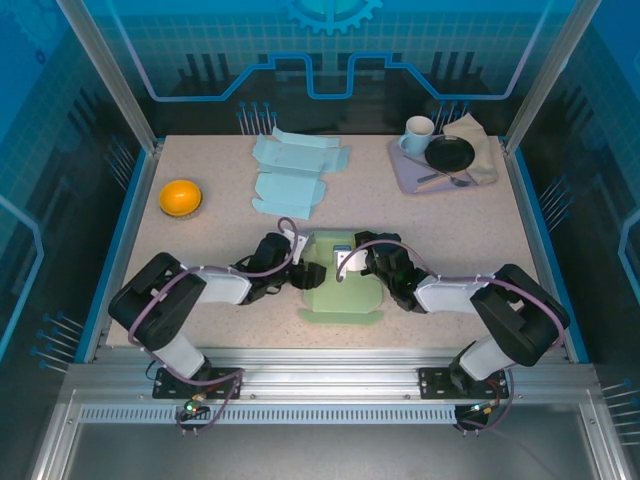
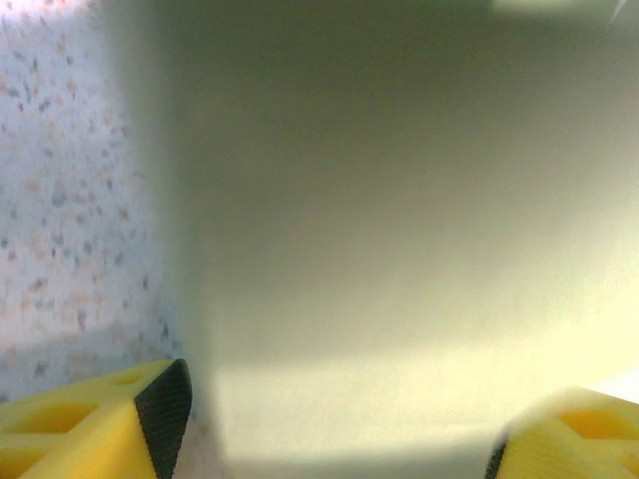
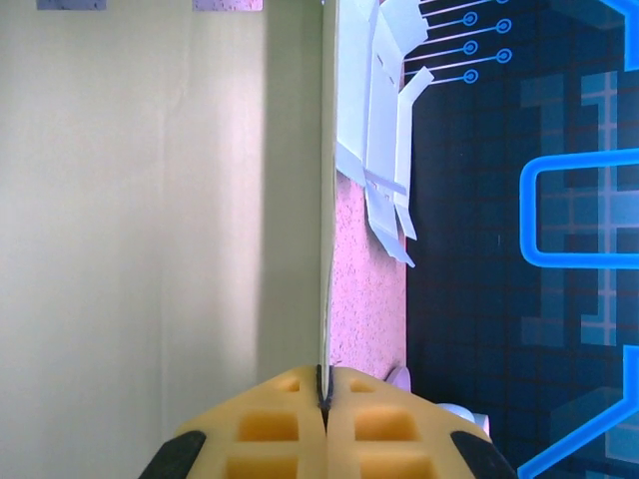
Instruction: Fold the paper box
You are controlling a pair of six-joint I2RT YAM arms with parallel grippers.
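You're partway through, by my reading. The left fingers [image 1: 303,276] stand apart and hold nothing, just beside the left wall of the pale green paper box [image 1: 340,298]. The box sits between the arms on the speckled, stone-look surface [image 1: 200,240]. It's thin matte card with a flat base, and its walls look only partly raised and not yet locked. The right fingers [image 3: 322,387] are pinched shut on an upright panel's thin edge.

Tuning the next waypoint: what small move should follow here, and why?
Likely back the left gripper off to re-aim: it is open, close up and broadside to a wall of the green paper box, nothing gripped, while the right gripper pinches a wall edge shut.
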